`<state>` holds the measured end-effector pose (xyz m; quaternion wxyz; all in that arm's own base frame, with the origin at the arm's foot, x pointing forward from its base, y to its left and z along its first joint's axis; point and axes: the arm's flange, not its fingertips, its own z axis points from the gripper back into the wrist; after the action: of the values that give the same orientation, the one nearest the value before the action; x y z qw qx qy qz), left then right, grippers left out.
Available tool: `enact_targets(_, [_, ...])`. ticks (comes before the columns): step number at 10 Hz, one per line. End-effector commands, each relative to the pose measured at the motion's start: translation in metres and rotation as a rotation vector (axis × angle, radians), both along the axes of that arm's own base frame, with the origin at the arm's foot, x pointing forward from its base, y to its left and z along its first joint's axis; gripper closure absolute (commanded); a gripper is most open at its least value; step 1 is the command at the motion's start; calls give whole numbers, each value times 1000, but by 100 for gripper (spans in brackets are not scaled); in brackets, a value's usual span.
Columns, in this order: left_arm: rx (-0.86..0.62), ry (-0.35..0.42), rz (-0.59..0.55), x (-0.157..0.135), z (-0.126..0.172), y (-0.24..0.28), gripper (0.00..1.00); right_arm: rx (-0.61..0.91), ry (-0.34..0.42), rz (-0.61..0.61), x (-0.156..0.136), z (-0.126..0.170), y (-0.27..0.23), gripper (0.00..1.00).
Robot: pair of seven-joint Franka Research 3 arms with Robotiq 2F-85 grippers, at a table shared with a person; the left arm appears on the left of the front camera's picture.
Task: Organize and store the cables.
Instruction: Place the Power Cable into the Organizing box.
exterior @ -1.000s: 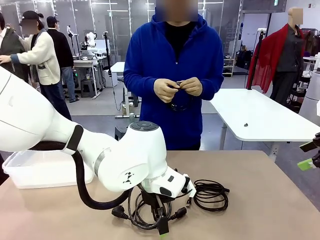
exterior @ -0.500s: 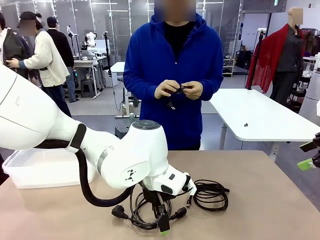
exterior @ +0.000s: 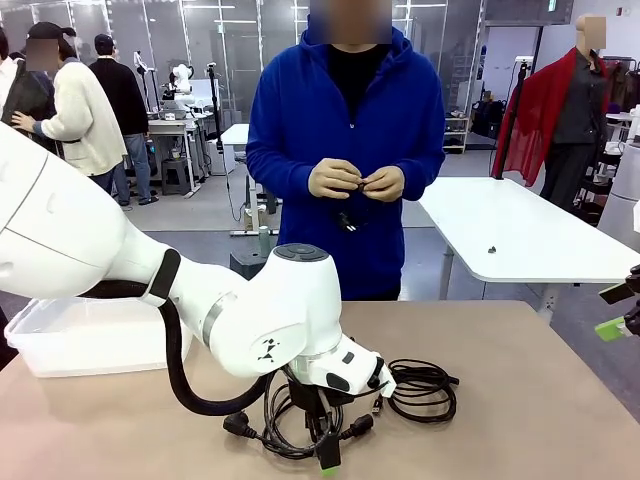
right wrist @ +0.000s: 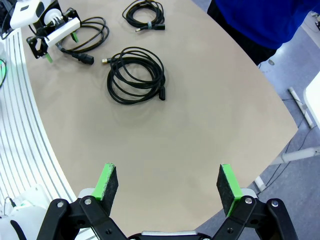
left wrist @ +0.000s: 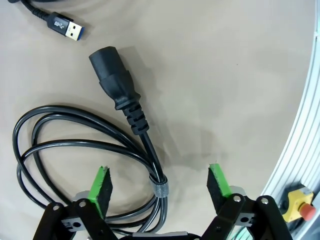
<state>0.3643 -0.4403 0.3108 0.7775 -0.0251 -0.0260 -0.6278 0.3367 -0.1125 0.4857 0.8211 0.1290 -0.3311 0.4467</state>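
A black power cable point(left wrist: 75, 130) lies coiled on the tan table, tied with a grey strap point(left wrist: 160, 188), its chunky plug point(left wrist: 112, 67) pointing away. My left gripper point(left wrist: 159, 172) is down over it, jaws apart, with the strapped strands between the green pads point(left wrist: 102, 182) and not pinched. From the front, the left gripper point(exterior: 322, 455) sits on that coil point(exterior: 285, 432), and another coiled cable point(exterior: 420, 388) lies just to its right. The person's hands hold a small black cable point(exterior: 350, 212) at chest height. My right gripper point(right wrist: 165, 185) is open over bare table, away from two coils point(right wrist: 136, 75), point(right wrist: 145, 15).
A clear plastic bin point(exterior: 90, 340) stands at the table's left. A USB plug point(left wrist: 67, 27) lies beyond the power plug. The table's near edge and a red stop button point(left wrist: 295, 210) are close to my left gripper. My right gripper point(exterior: 620, 310) waits at the right edge.
My left arm has shifted slightly right and settled lower over the power cable coil. The person's hands keep working the small cable, which still hangs below them.
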Motion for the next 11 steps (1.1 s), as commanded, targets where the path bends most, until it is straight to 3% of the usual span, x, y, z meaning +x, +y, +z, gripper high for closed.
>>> enact_targets(1, [18,4,-20,3,2,-7,40,6,-3,3,-2,1,1,0])
enact_targets(2, [40,-1,-12,3,1,-7,66,6,-3,3,-2,1,1,0])
enact_targets(3, [45,5,-3,2,0,-6,99,6,-3,3,-2,1,1,0])
enact_targets(4, [44,6,-1,1,0,-4,66,6,-3,3,-2,1,1,0])
enact_targets(5, [48,11,0,1,2,-5,100,6,-3,3,-2,1,1,0])
enact_targets(11, [39,-1,-6,2,4,-5,100,6,-3,3,-2,1,1,0])
